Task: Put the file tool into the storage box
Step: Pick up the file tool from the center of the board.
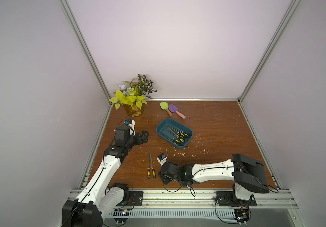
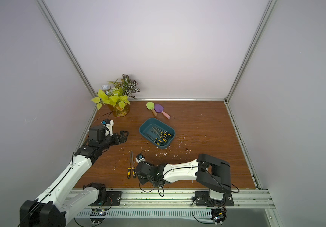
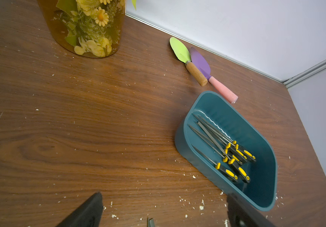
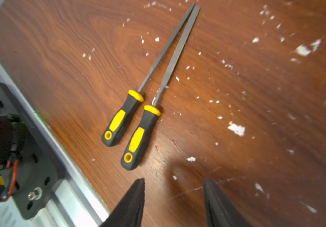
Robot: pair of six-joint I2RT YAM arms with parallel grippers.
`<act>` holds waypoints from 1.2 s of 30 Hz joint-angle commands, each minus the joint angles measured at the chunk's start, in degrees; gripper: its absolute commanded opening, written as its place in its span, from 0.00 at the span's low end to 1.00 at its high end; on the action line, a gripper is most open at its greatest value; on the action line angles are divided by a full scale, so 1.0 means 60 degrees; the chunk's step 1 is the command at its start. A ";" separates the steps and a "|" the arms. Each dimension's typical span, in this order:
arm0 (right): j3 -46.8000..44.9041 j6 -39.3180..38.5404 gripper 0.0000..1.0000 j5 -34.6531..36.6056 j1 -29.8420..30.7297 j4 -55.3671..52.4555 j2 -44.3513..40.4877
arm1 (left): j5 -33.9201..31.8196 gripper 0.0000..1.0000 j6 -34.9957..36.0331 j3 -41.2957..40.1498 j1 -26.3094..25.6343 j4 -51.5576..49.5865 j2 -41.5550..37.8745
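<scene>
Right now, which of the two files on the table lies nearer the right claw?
The flat-bladed file, its handle just ahead of the right claw; the slimmer file lies beside it, farther off.

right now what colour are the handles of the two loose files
Handles black with yellow; right wrist view.

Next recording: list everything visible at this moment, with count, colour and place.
storage box: one, dark teal, mid-table.
boxed files: several, black-and-yellow handles, inside the box; exact count unclear.
loose files: two, black-and-yellow handles, side by side near the front edge.
green trowel: one, wooden handle, by the back wall.
purple trowel: one, pink handle, beside the green one.
vase: one, amber, holding plants, back left corner.
white flakes: many, scattered over the brown table.
left gripper: black, open, empty, left of the box.
right gripper: black, open, empty, near the loose files' handles.
</scene>
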 commanded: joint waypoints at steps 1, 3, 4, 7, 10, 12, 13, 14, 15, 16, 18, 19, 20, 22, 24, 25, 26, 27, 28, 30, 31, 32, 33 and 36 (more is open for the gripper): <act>0.0570 0.0235 0.53 0.0201 0.0155 0.0140 0.0117 | 0.0239 1.00 -0.0057 -0.0089 0.0100 0.0220 -0.0034; 0.0742 0.0229 0.53 0.0240 0.0211 0.0061 0.0268 | 0.0285 1.00 -0.0055 -0.0063 0.0098 0.0205 0.0020; 0.0810 0.0217 0.52 0.0244 0.0214 0.0044 0.0308 | 0.0308 1.00 -0.0053 -0.0060 0.0098 0.0192 0.0041; 0.1027 0.0169 0.52 0.0215 0.0240 0.0077 0.0444 | 0.0342 1.00 -0.0079 -0.0056 0.0099 0.0219 0.0007; 0.1291 0.0088 0.52 0.0121 0.0239 0.0051 0.0626 | 0.0349 1.00 -0.0078 -0.0087 0.0102 0.0263 -0.0069; 0.1553 0.0015 0.52 0.0098 0.0258 -0.0096 0.0854 | 0.0354 1.00 -0.0092 -0.0104 0.0095 0.0278 -0.0103; 0.1668 -0.0021 0.52 0.0098 0.0265 -0.0145 0.0956 | 0.0351 1.00 -0.0087 -0.0095 0.0103 0.0276 -0.0106; 0.1788 -0.0037 0.52 0.0119 0.0273 -0.0239 0.1086 | 0.0356 1.00 -0.0092 -0.0102 0.0098 0.0276 -0.0103; 0.1904 -0.0064 0.52 0.0149 0.0288 -0.0339 0.1194 | 0.0376 1.00 -0.0094 -0.0104 0.0095 0.0276 -0.0104; 0.1980 -0.0066 0.52 0.0170 0.0284 -0.0401 0.1292 | 0.0381 1.00 -0.0094 -0.0104 0.0095 0.0277 -0.0105; 0.2145 -0.0044 0.52 0.0171 0.0287 -0.0538 0.1529 | 0.0400 1.00 -0.0089 -0.0100 0.0096 0.0276 -0.0115; 0.2220 -0.0019 0.51 0.0171 0.0293 -0.0569 0.1631 | 0.0396 1.00 -0.0090 -0.0097 0.0103 0.0282 -0.0104; 0.2275 -0.0005 0.51 0.0156 0.0302 -0.0593 0.1731 | 0.0391 1.00 -0.0067 -0.0085 0.0101 0.0276 -0.0117; 0.2358 0.0027 0.50 0.0191 0.0309 -0.0678 0.1892 | 0.0380 1.00 -0.0079 -0.0103 0.0094 0.0276 -0.0133; 0.2419 0.0059 0.49 0.0286 0.0315 -0.0795 0.2007 | 0.0393 1.00 -0.0079 -0.0103 0.0094 0.0290 -0.0147; 0.2423 0.0073 0.49 0.0345 0.0315 -0.0843 0.2038 | 0.0394 1.00 -0.0079 -0.0104 0.0096 0.0291 -0.0147; 0.2434 0.0073 0.48 0.0407 0.0315 -0.0928 0.2067 | 0.0402 1.00 -0.0068 -0.0091 0.0094 0.0277 -0.0147; 0.2439 0.0074 0.47 0.0468 0.0317 -0.1004 0.2075 | 0.0395 1.00 -0.0057 -0.0089 0.0102 0.0271 -0.0147; 0.2451 0.0053 0.46 0.0538 0.0317 -0.1088 0.2089 | 0.0388 1.00 -0.0042 -0.0089 0.0099 0.0262 -0.0165; 0.2477 0.0029 0.43 0.0755 0.0317 -0.1353 0.2089 | 0.0379 1.00 -0.0049 -0.0089 0.0102 0.0276 -0.0176; 0.2492 0.0036 0.42 0.0865 0.0316 -0.1470 0.2089 | 0.0377 1.00 -0.0048 -0.0085 0.0094 0.0276 -0.0190; 0.2492 0.0027 0.40 0.0983 0.0317 -0.1614 0.2064 | 0.0382 1.00 -0.0050 -0.0089 0.0094 0.0276 -0.0190; 0.2492 0.0028 0.38 0.1106 0.0317 -0.1736 0.2041 | 0.0384 1.00 -0.0047 -0.0089 0.0096 0.0276 -0.0199; 0.2452 0.0006 0.33 0.1426 0.0317 -0.2081 0.1983 | 0.0388 1.00 -0.0042 -0.0089 0.0094 0.0277 -0.0191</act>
